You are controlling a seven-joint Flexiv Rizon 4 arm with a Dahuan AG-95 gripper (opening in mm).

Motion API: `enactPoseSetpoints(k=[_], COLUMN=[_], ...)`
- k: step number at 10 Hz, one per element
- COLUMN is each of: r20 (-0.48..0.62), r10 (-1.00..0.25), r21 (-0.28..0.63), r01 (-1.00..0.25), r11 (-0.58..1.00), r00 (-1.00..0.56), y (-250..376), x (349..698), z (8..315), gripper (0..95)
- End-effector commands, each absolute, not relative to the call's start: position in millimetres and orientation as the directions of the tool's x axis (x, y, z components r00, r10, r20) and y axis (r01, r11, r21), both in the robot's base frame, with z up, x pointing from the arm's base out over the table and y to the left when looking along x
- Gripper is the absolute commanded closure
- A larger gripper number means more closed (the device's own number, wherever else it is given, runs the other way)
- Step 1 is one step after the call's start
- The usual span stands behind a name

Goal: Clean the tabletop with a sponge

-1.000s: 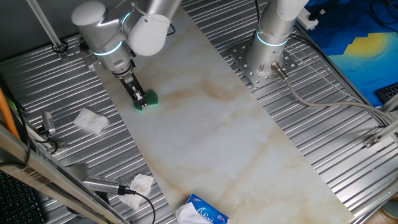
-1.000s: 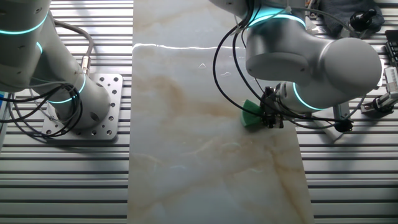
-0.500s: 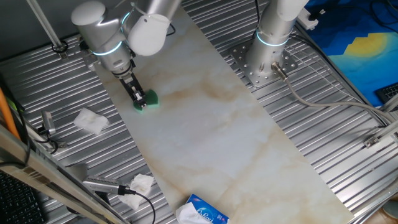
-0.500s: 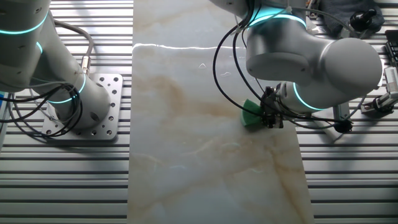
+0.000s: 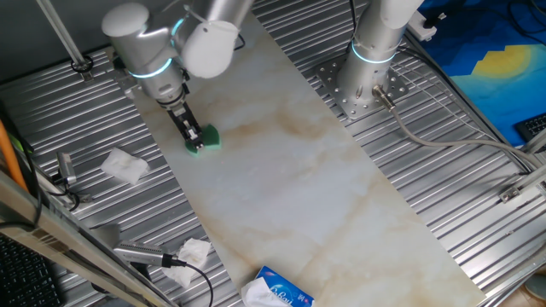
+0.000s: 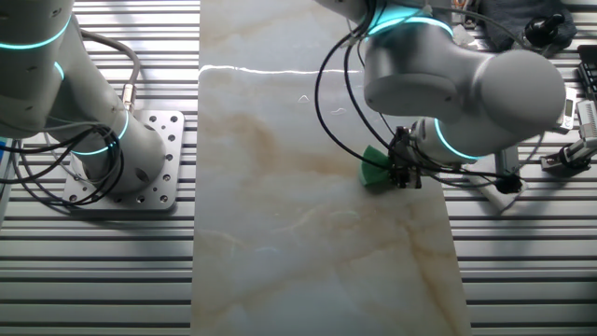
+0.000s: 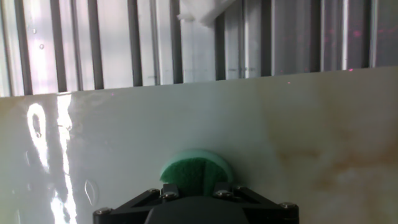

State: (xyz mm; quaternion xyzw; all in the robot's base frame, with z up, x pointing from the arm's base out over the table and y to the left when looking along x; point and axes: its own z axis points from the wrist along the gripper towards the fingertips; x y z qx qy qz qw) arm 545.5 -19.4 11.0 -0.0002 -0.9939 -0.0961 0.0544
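The tabletop (image 5: 290,170) (image 6: 298,215) (image 7: 311,137) is a long glossy off-white marble slab with brown veins. A small green sponge (image 5: 206,139) (image 6: 375,169) (image 7: 196,171) rests pressed on it near the slab's edge. My gripper (image 5: 194,138) (image 6: 401,174) (image 7: 196,186) is shut on the sponge, its black fingers squeezing it into a bulged shape. In the hand view only the sponge's front half shows beyond the black gripper body. Faint brown stains lie to the right of the sponge in that view.
Ribbed grey metal (image 5: 94,213) surrounds the slab. Crumpled white tissues (image 5: 124,166) (image 5: 189,254) lie on it beside the slab, and a blue-and-white tissue pack (image 5: 277,292) sits at the slab's near end. A second arm's base (image 5: 367,81) (image 6: 112,159) stands on the opposite side.
The gripper and sponge have shifted slightly along the slab, a few pixels in both fixed views. The grip is unchanged.
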Motion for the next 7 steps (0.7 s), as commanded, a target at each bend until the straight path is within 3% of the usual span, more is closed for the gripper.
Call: enactPoseSetpoints(k=[1, 7], r20=[0.115, 0.117], r10=[0.001, -0.008], r21=[0.189, 0.19], r01=[0.023, 0.014], r11=[0.982, 0.982], r00=[-0.993, -0.993], y=[-12.2, -7.6], x=[543.5, 542.9], z=[14.2, 14.5], gripper=[95.0, 95.0])
